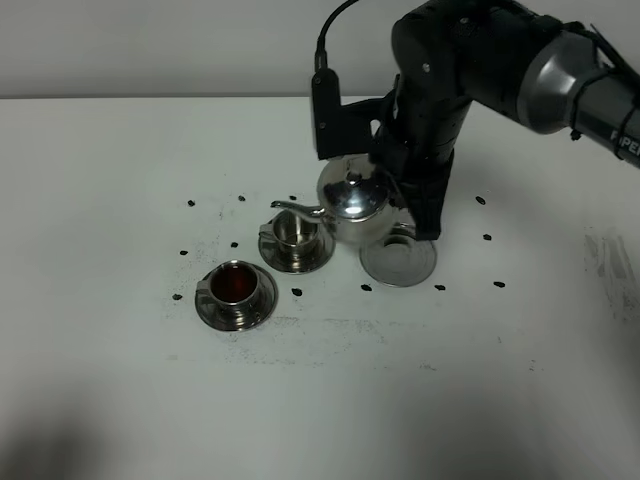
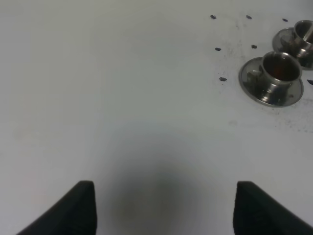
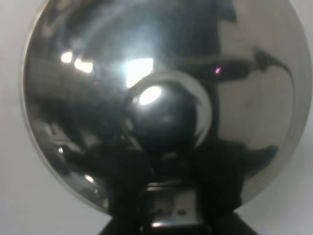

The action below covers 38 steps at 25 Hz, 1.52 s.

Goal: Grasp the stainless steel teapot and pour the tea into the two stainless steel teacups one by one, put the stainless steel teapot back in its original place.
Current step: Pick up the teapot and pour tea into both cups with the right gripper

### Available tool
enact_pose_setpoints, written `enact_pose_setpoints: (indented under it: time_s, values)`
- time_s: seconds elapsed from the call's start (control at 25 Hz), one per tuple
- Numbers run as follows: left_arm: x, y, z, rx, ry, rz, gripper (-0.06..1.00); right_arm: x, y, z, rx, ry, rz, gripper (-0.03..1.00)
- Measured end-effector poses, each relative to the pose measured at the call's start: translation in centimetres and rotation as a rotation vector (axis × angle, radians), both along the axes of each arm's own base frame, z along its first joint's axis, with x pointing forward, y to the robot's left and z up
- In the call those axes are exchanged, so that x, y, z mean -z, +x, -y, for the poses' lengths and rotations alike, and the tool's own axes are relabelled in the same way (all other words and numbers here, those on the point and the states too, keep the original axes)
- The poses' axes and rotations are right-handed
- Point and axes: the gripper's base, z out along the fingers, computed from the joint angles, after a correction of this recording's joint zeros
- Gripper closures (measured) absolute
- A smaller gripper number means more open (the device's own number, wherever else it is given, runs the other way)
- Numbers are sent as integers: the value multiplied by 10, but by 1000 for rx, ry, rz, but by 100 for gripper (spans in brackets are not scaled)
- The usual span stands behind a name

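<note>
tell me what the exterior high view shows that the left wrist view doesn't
Only exterior high: the stainless steel teapot, its spout over the teacup nearest it, and the empty saucer beside the pot. Only left wrist: the left gripper, jaws apart, holding nothing. Both: the teacup of dark tea on its saucer, the other teacup, and black marks on the table.

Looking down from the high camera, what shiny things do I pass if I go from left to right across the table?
cup full of tea → other cup → teapot → empty saucer
</note>
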Motion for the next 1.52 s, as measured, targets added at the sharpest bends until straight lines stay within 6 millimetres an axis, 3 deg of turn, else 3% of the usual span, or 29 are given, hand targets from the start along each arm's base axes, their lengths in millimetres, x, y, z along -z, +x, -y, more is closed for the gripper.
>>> enact_pose_setpoints:
  time_s: [0.2, 0.52, 1.12, 1.52]
  values:
    - [0, 0, 0, 0, 0, 0, 37, 5, 33, 16, -17, -37, 53, 79]
    - [0, 0, 0, 0, 0, 0, 37, 23, 63, 3, -210, -107, 101, 79]
    - [0, 0, 0, 0, 0, 0, 37, 39, 85, 3, -372, -247, 168, 79]
    - [0, 0, 0, 0, 0, 0, 37, 41, 78, -13, -417, -292, 198, 79]
